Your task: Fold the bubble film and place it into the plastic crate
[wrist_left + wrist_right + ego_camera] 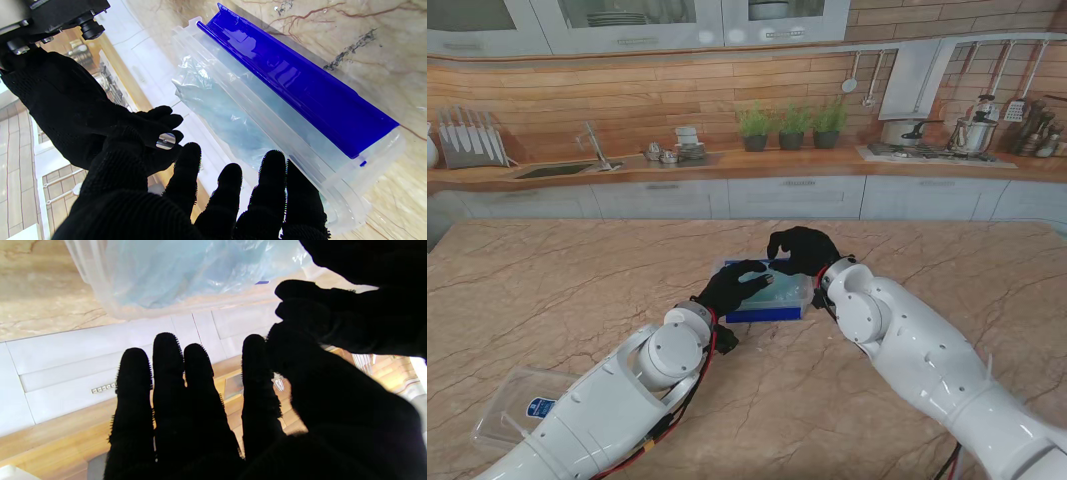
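A clear plastic crate [779, 298] with a blue side [300, 90] sits mid-table. The pale, crumpled bubble film [217, 110] lies inside it, also visible through the crate wall in the right wrist view [186, 270]. My left hand [735, 286], in a black glove, hovers over the crate's near left part with its fingers [230, 186] stretched out and holding nothing. My right hand [802, 250] is over the crate's far edge, its fingers [166, 390] curved towards the thumb and part open, also holding nothing. The two hands are close together above the crate.
A clear plastic lid [512, 405] with a blue label lies on the table at the near left, beside my left arm. The marble table top [557, 290] extends around the crate. A kitchen counter [727, 165] runs along the back.
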Motion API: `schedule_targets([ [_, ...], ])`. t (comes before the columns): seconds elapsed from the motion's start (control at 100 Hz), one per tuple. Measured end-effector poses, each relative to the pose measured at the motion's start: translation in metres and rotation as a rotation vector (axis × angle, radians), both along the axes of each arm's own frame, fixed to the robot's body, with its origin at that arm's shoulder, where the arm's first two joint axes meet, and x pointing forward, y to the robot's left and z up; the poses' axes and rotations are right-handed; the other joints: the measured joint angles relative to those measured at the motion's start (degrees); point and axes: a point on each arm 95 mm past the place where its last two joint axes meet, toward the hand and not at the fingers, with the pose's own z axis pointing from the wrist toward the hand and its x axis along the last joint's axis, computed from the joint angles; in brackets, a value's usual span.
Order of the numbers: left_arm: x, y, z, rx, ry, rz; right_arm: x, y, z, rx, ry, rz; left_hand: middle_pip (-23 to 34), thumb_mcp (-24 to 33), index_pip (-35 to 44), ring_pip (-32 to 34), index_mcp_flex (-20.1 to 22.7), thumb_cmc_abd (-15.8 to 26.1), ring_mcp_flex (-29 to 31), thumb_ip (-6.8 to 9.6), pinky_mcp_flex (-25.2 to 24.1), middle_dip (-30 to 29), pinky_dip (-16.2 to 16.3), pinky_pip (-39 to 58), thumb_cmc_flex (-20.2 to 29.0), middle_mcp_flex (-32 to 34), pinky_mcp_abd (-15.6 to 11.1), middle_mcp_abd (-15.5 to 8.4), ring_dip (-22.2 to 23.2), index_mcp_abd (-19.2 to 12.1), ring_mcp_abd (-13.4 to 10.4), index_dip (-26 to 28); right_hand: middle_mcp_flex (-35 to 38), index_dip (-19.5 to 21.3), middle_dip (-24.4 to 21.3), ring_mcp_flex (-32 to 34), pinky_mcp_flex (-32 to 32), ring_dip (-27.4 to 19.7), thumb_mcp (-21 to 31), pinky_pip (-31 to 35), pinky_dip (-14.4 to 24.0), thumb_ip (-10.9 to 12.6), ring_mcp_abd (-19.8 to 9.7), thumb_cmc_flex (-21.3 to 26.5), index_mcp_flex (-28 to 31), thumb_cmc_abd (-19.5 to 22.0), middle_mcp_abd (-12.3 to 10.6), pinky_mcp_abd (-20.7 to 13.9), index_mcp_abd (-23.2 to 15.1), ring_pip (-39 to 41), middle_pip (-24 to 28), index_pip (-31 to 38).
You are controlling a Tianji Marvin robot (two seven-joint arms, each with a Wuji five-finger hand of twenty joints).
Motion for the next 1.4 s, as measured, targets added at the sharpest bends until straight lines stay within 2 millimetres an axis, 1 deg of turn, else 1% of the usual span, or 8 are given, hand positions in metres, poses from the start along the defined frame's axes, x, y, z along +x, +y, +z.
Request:
schedule_targets([
  [0.19,-0.001,0.0,0.0,-0.004,0.002,0.001,-0.008,-0.002,0.009,0.043,-0.032,0.002,0.0,0.0,0.0,0.0,0.0,0.0,0.0,0.0,-0.1,0.0,0.0,0.0,0.0,0.0,0.0,0.0,0.0,0.0,0.0,0.0,4.3,1.3,0.8,4.0,2.9,2.3,-1.2,3.6,1.8,0.0,0.0,0.7,3.1,2.6,0.0,0.0,0.0,4.7,3.5,2.6],
  [0.27,0.0,0.0,0.0,-0.007,0.003,0.003,-0.014,-0.001,0.012,0.045,-0.017,0.019,0.0,0.0,0.0,0.0,0.0,0.0,0.0,0.0,-0.1,0.0,0.0,0.0,0.0,0.0,0.0,0.0,0.0,0.0,0.0,0.0,6.2,1.3,0.8,6.0,4.3,2.6,-1.1,4.0,2.0,0.0,-0.1,1.2,4.7,2.7,-0.6,0.1,1.7,4.9,3.6,2.7],
  [0.44,-0.001,0.0,0.0,-0.017,0.001,0.016,-0.019,-0.002,0.009,0.025,0.011,0.045,0.0,-0.1,-0.1,0.0,-1.0,0.6,0.0,0.0,0.4,0.0,0.0,0.0,0.0,0.0,0.0,0.0,0.0,0.0,0.0,0.1,8.2,-1.7,0.6,7.7,6.3,2.6,3.4,4.0,2.1,0.1,0.3,1.9,7.9,1.9,-0.2,1.8,6.7,2.9,3.3,2.7],
  [0.51,-0.001,0.0,0.0,-0.021,0.0,0.022,-0.02,-0.002,0.006,0.02,0.034,0.049,0.0,-0.6,-0.3,0.0,-1.0,1.1,0.0,0.0,0.5,0.0,0.0,0.0,0.0,0.0,0.0,0.0,0.0,0.0,0.0,0.1,8.3,-2.4,0.3,8.7,7.5,2.0,5.4,3.7,2.1,1.3,0.5,1.9,8.2,1.2,-0.1,2.2,7.5,1.3,2.7,2.7],
  [0.68,-0.001,0.0,0.0,-0.03,-0.006,0.037,-0.021,0.002,-0.002,0.033,0.097,0.036,0.0,-0.6,-0.6,0.0,-2.4,1.1,0.0,0.0,0.5,0.0,0.0,0.0,0.0,-0.1,0.5,0.0,0.0,0.0,0.0,0.2,8.4,-2.9,0.0,10.7,10.2,1.1,6.0,3.6,1.4,1.3,1.7,1.9,8.2,1.2,1.3,4.3,8.0,-0.3,2.6,2.0],
  [0.97,-0.001,0.0,0.0,-0.047,-0.007,0.05,-0.01,0.013,-0.029,-0.062,0.22,0.039,0.0,-0.6,-0.6,0.0,-3.0,1.1,-0.5,0.0,0.2,0.0,0.0,0.0,0.0,-0.1,0.7,0.0,-0.1,0.0,0.0,0.2,8.4,-4.5,-0.7,11.8,12.4,-0.4,10.9,3.6,-2.1,1.1,1.9,4.9,8.3,-1.7,1.9,4.1,9.8,-2.4,0.9,1.4],
  [1.21,-0.001,-0.001,0.0,-0.057,-0.007,0.053,0.007,0.024,-0.051,-0.078,0.322,-0.01,0.0,-0.6,-0.7,0.0,-3.0,1.1,-0.5,0.0,0.2,0.0,0.0,0.0,0.0,-0.6,0.7,0.0,-0.6,0.0,0.1,0.2,8.5,-4.5,-0.7,11.7,12.4,0.8,10.9,3.4,-2.7,1.1,1.8,4.9,8.3,-1.7,1.9,3.4,9.8,-1.0,0.2,1.4],
  [1.4,-0.002,-0.001,0.0,-0.058,-0.004,0.053,0.012,0.031,-0.052,-0.086,0.336,-0.014,0.0,-0.6,-0.7,0.0,-3.0,1.1,-0.5,0.0,0.0,0.0,0.0,0.0,0.0,-0.6,0.6,0.0,-0.6,0.0,0.1,-0.2,9.2,-4.5,-0.7,12.5,12.4,1.2,10.9,3.4,-2.7,1.1,3.1,4.9,8.3,-1.7,2.2,5.3,9.9,1.0,0.4,1.3],
])
